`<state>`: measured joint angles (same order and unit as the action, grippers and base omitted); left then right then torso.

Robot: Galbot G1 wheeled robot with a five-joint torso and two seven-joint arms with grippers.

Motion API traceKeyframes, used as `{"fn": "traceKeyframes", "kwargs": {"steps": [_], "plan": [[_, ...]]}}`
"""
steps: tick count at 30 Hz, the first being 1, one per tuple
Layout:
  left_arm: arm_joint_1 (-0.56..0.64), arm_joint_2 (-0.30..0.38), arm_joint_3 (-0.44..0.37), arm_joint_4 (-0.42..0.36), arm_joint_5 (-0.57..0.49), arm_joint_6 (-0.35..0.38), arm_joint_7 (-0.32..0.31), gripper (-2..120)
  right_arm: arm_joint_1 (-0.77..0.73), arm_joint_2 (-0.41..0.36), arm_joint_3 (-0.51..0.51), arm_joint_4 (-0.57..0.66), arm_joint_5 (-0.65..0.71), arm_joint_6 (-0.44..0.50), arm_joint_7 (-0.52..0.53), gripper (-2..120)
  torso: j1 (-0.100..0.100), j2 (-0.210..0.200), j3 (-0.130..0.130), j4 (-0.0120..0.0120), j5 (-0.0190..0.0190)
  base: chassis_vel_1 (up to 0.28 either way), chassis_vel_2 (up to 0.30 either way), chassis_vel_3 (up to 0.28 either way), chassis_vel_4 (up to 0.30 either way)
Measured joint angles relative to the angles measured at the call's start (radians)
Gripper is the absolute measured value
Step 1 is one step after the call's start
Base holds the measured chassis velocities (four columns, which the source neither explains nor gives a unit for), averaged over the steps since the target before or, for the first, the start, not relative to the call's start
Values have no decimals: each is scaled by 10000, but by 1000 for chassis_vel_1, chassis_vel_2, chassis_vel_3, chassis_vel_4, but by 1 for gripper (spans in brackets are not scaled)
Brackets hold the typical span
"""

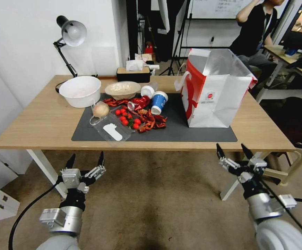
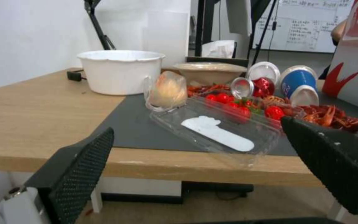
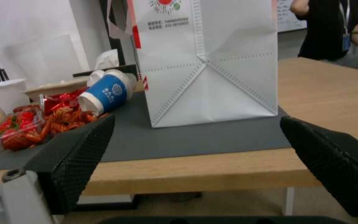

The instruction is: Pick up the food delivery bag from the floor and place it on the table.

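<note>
The large red-and-white paper delivery bag (image 1: 216, 91) stands upright on the dark grey mat (image 1: 199, 133) at the right end of the long light-wood surface (image 1: 36, 121). Both tools hang below the near edge, over the brownish carpeted floor (image 1: 157, 198): the left tool (image 1: 85, 160) and the right tool (image 1: 235, 150), each with fingers spread wide, gripping nothing. The left wrist view adds a clear plastic tray (image 2: 216, 130) near that edge; the right wrist view reveals the bag's creased white side.
</note>
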<state>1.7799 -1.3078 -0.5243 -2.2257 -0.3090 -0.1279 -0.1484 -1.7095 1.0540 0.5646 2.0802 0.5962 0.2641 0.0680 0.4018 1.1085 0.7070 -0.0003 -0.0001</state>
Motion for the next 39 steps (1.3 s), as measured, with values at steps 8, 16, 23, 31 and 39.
{"fn": "traceKeyframes", "kwargs": {"steps": [8,16,23,31,39], "plan": [[-67,-52,13,62,-41,-67,32,100,14,124,-163,-144,7,53,-133,100,0,0,0,0,0,0,0,0,0],[-52,-50,15,164,35,-85,-19,100,83,212,-284,-323,-15,143,-179,100,0,-1,0,0,1,0,0,0,0],[-67,-25,0,198,21,-147,-16,100,124,200,-273,-377,29,152,-230,100,0,-1,1,0,1,0,0,0,0],[-47,-69,10,232,106,-163,-27,100,233,219,-349,-413,46,166,-250,100,0,-1,0,0,1,0,0,0,0],[-60,-87,0,282,242,-134,-46,100,345,134,-352,-452,78,161,-223,100,2,-1,0,1,1,0,0,0,0]]}}
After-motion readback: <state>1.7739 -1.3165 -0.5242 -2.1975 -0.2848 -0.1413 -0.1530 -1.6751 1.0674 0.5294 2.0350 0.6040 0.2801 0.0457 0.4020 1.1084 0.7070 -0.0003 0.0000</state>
